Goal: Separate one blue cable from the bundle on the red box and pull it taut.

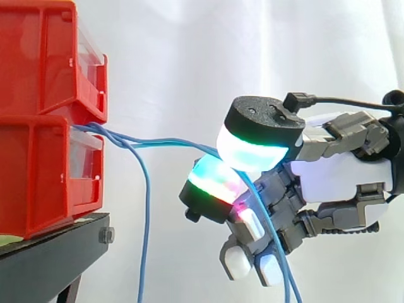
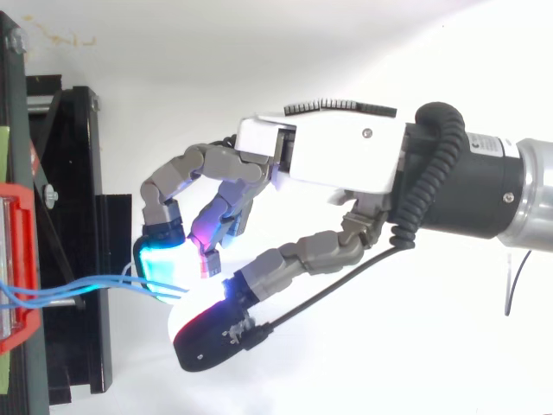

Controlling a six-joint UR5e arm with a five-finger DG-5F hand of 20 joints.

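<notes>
Blue cables (image 1: pixel 170 142) from red box (image 1: pixel 44 170), apparently inside curled hand (image 1: pixel 341 173).

— Where do the blue cables (image 1: pixel 170 142) run?
— Thin and bunched, they leave the red box (image 1: pixel 38 177) (two stacked bins) on its 3 o'clock side. They run level toward 3 o'clock, pinched by the robot hand (image 1: pixel 341 173), then sag toward 5.
— All of them?
— No, one strand (image 1: pixel 148 221) hangs slack toward 6 o'clock.
</notes>
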